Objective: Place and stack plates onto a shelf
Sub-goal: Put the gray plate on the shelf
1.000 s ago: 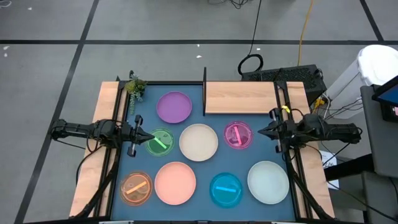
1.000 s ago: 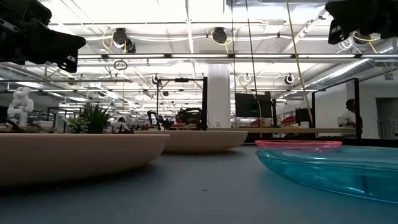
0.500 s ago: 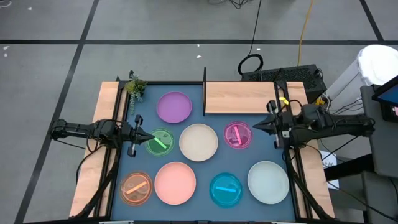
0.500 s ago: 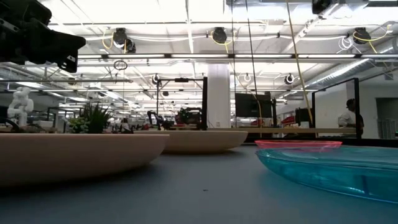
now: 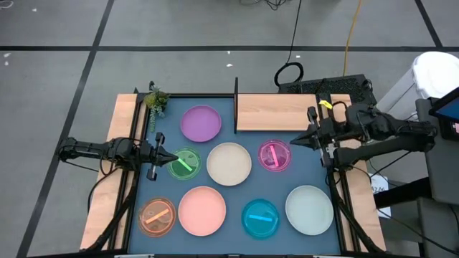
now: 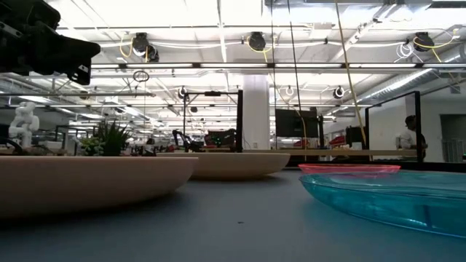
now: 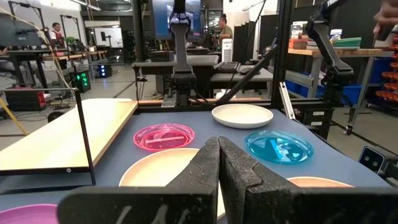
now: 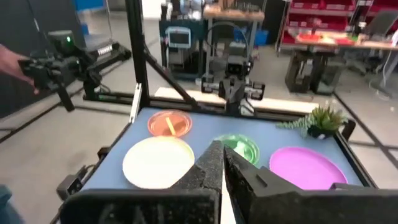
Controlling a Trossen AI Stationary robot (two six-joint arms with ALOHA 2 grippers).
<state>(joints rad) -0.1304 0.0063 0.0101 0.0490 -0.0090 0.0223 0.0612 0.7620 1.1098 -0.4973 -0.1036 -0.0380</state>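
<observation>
8 plates are laid out on the blue mat. In the high view the purple plate is seen at the back beside the shelf, which carries nothing. The green dish, cream plate and magenta dish form the middle row. The orange dish, pink plate, cyan dish and mint plate form the front row.

The left gripper is held at the green dish's left edge, its fingers pressed together with nothing between them. The right gripper is raised just right of the magenta dish, near the shelf's front edge; its fingers are likewise closed and empty. A small plant stands at the mat's back left corner.
</observation>
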